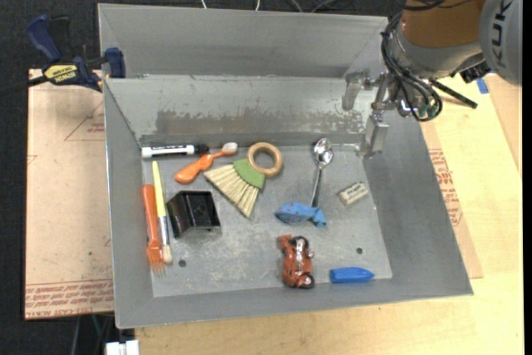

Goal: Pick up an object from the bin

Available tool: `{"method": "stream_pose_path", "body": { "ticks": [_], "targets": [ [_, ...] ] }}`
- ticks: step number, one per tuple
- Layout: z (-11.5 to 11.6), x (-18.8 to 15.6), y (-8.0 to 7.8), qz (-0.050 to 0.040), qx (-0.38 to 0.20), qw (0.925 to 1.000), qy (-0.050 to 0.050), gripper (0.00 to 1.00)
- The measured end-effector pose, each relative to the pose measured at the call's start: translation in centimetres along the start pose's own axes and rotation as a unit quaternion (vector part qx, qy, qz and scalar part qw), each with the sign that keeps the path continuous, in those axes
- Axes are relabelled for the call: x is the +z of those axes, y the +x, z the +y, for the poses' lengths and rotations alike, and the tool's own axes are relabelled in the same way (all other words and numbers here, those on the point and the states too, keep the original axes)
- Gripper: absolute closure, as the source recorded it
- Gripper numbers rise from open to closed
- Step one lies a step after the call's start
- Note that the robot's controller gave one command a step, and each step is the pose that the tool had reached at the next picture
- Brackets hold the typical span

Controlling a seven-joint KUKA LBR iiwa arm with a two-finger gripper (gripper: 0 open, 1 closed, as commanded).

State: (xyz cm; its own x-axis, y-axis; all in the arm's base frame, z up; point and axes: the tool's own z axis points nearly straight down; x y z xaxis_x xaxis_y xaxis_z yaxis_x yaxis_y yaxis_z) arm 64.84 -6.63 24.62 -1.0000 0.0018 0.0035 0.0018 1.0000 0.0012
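Pincer (372, 127) sits in the upper right of the bin (249, 100), low near the back-right corner. Can't tell if it's open or closed from this angle, and I see nothing in it. Nearest pickable things are the metal spoon (318, 175) just left of it, bowl toward the back wall and handle running down-frame, and the small tan block (352, 194) below it. The spoon is stiff, light and slick and lies flat on metal, so it's likely to skate; I'd take it across the handle mid-length, not the bowl. The block looks like the easier grab: light, flat-sided, probably grippy, so close on the short sides. The handle tip nearly touches the blue fish toy (301, 215), so a sloppy close may nudge it. The bin floor is bare scuffed sheet metal, hard and low-friction. The sloped right wall is close to the block, so there's little clearance on that side. There's open floor between the spoon and the wooden ring (266, 159). The rest is well apart at centre and left: hand brush (237, 185), black box (193, 212), red toy car (296, 260).
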Motion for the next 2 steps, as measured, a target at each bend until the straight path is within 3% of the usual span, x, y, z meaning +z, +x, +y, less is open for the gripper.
{"method": "stream_pose_path", "body": {
  "ticks": [1,2],
  "targets": [
    [0.0,-0.3,-0.1,-0.0032,-0.001,1.0,0.0,0.0],
    [-3.7,9.5,2.5,-0.0047,-0.04,0.9992,0.001,0.0]
  ]
}}
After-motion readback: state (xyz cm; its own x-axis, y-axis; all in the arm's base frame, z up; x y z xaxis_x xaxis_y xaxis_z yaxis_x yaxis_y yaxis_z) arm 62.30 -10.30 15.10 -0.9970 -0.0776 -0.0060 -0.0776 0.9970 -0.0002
